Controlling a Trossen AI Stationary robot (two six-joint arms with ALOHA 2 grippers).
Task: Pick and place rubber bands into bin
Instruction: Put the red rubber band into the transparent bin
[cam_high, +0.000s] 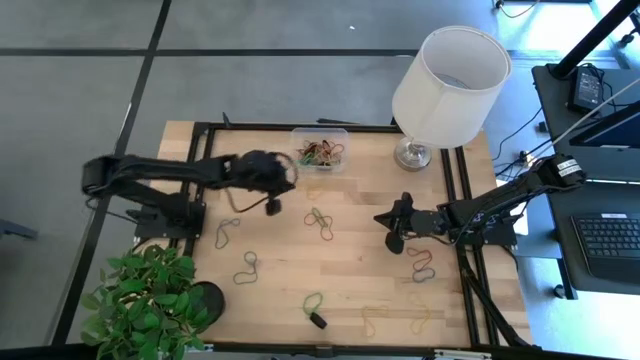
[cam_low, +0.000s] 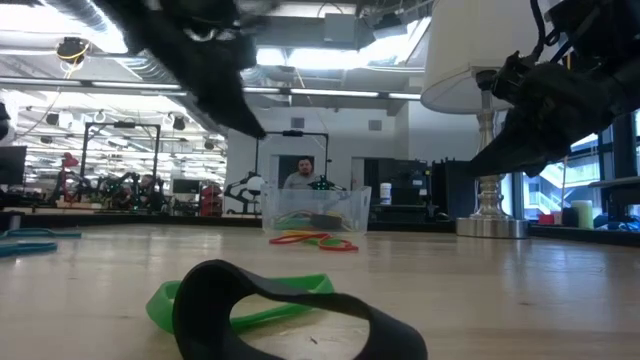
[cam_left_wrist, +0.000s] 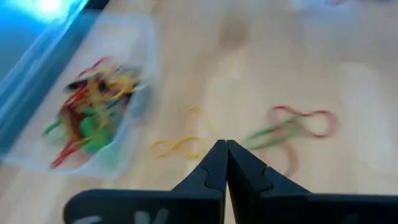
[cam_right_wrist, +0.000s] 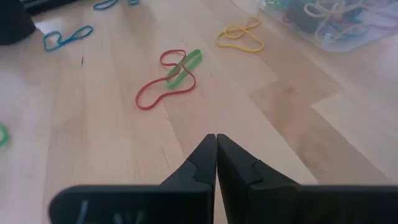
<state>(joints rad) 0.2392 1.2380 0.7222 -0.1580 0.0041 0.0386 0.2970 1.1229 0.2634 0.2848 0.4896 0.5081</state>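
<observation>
Rubber bands, thin floppy loops in red, green and yellow, already lie heaped in the small clear plastic rectangular bin (cam_high: 321, 150) at the far edge of the pale wooden worktop (cam_high: 350, 270), beside the white cylindrical lampshade (cam_high: 450, 85) on its metal stand. So part of the job looks done, but plenty is left: a yellow rubber band (cam_left_wrist: 177, 146) lies just outside the bin, a red and green tangled pair (cam_right_wrist: 169, 78) sits mid-worktop, and more loops are scattered toward the near edge and both sides, including a green and black pair (cam_low: 280, 305) close to the low camera.

The left gripper (cam_left_wrist: 225, 163) hangs above the worktop just beside the bin, its fingers pressed together with nothing visible between them. The right gripper (cam_right_wrist: 216, 158) hovers near the middle right of the worktop, fingers likewise closed and empty, pointing toward the red and green pair.

No brand, label or writing is readable anywhere.
</observation>
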